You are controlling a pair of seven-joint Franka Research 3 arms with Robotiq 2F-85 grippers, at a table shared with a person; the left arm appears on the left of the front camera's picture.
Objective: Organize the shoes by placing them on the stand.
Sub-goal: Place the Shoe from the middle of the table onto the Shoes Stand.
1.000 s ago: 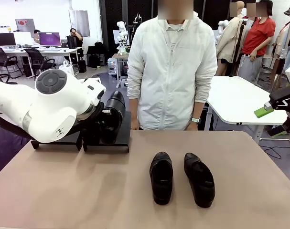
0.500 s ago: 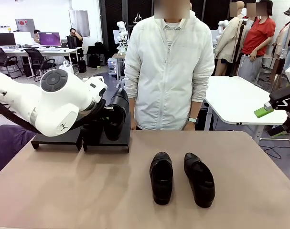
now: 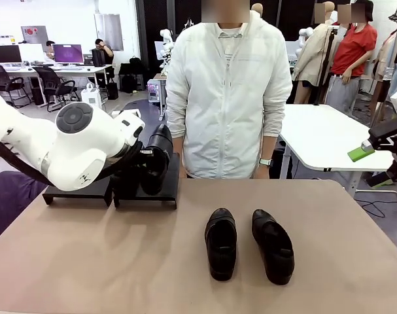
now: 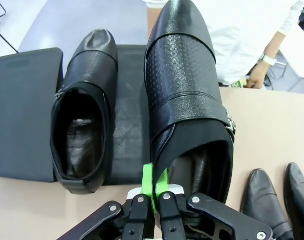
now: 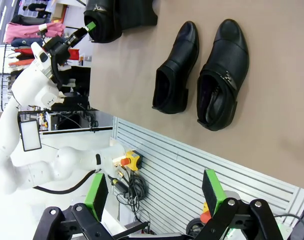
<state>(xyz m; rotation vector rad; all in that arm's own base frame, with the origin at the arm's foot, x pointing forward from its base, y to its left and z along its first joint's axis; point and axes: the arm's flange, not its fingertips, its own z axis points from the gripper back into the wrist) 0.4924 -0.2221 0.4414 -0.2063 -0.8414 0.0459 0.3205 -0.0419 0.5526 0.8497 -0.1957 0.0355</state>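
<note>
My left gripper [image 4: 152, 186] is shut on the heel rim of a glossy black shoe [image 4: 184, 85]. That shoe hangs over the right part of the stand's right platform [image 4: 125, 150], toe pointing at the person. A second shoe [image 4: 84, 117] lies flat on the same platform to its left. In the front view the held shoe [image 3: 157, 152] tilts toe-up above the stand [image 3: 149, 198]; I cannot tell whether its sole touches it. Two more shoes [image 3: 221, 243] [image 3: 273, 245] lie side by side mid-table. My right gripper [image 5: 154, 195] is open and bare, high off the table's right edge.
The stand's left platform [image 3: 77, 193] has a bare top. A person in a white jacket [image 3: 227, 98] stands at the far edge, hands [image 3: 263, 171] near the table. My bulky left arm [image 3: 80, 147] covers part of the stand. A white table [image 3: 322, 137] stands behind on the right.
My left arm's elbow has drifted a little to the right while the held shoe stays over the stand. The person has shifted slightly left. The right arm is still.
</note>
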